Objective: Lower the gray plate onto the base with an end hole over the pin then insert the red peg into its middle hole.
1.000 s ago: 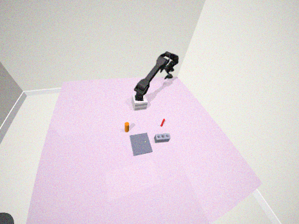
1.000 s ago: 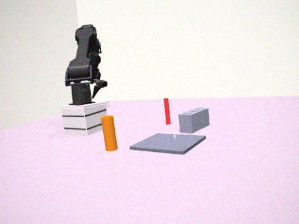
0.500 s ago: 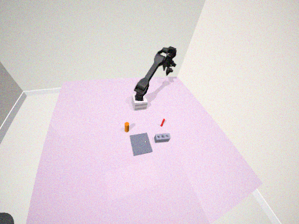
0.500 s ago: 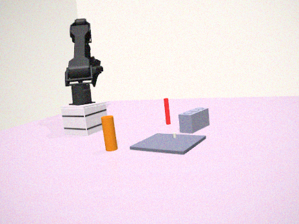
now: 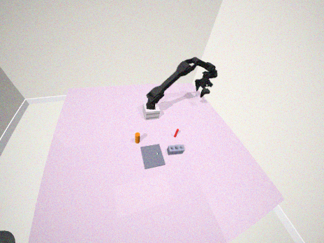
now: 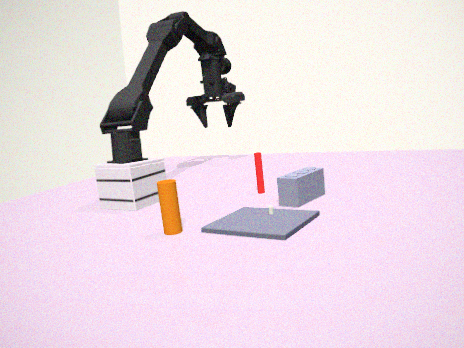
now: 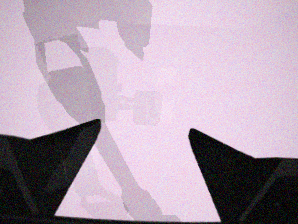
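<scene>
The gray plate is a thick block with three holes in its top. It rests on the table beside the base, off the pin. The base is a flat dark gray square. A short pale pin stands up from it, with nothing over it. The red peg stands upright on the table, behind the gray plate in the top view. My gripper is open and empty, pointing down, high above the table and well away from plate and peg.
An orange cylinder stands upright to the left of the base. The arm rises from a white block with dark stripes. The wrist view shows only the pink surface with the arm's shadow.
</scene>
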`<state>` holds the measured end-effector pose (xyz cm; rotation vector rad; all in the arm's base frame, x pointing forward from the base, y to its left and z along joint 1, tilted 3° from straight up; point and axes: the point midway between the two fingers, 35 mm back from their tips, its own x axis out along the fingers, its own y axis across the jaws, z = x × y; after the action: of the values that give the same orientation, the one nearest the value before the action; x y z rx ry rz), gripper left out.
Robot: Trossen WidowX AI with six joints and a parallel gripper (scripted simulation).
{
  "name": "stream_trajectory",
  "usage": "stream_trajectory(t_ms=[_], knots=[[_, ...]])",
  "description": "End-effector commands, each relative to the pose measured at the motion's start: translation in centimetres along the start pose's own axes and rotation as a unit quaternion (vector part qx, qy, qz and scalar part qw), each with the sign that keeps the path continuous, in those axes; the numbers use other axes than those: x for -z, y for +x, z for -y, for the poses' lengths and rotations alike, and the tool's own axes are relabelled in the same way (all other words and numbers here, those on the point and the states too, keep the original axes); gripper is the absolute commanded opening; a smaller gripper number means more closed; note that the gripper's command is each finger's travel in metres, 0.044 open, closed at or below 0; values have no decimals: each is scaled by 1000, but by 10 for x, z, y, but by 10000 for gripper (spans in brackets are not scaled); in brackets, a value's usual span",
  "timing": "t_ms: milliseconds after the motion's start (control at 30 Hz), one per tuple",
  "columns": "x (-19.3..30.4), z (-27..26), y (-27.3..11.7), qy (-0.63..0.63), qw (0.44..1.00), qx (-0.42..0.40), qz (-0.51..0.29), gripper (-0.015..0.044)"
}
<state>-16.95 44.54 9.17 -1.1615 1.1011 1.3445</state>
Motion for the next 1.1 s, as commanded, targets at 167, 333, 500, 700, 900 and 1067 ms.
stream_trajectory(t_ms=[167,333,500,700,900,1067], knots=[[4,156,-9,4,1000,13,-3,440],[34,246,-14,9,1000,22,-9,440],[83,327,-20,12,999,27,-16,440],[162,402,-28,16,999,30,-23,440],[263,453,-35,20,999,31,-29,440],[338,468,-40,23,999,30,-31,440]])
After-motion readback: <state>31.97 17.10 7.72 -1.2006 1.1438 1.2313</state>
